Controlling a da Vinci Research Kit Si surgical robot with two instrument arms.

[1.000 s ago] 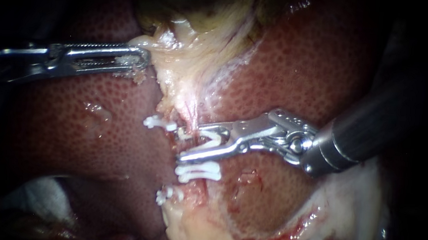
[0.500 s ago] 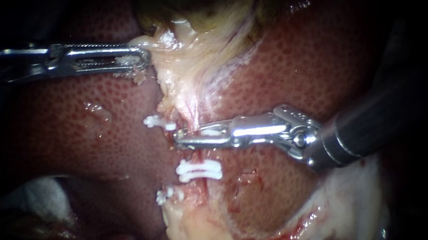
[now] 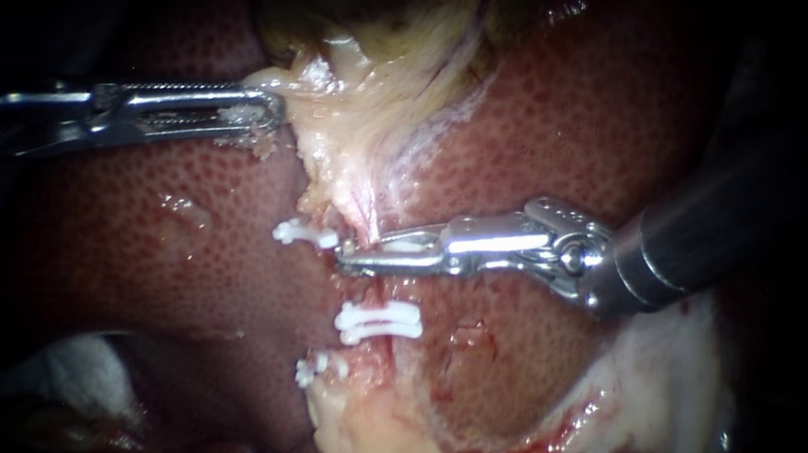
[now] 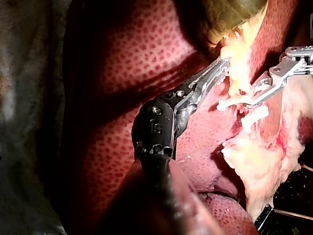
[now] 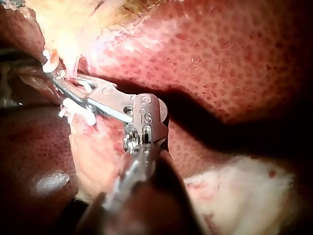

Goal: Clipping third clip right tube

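Observation:
My right instrument comes in from the right, and its jaws are shut on a white clip across the right tube. Two other white clips sit lower on the same tube. Two more clips lie just to the left. My left instrument is shut on pale tissue at the gallbladder neck and holds it towards the left. The right wrist view shows my right instrument's jaws closed between clips. In the left wrist view my left instrument grips the pale tissue.
Red speckled liver surrounds the tubes on both sides. Pale fatty tissue with some blood lies below the clips. White gauze shows at the lower left.
My right instrument's jaws, open around the tube with the clip a second ago, have closed and pressed the clip flat. The left instrument has stayed still.

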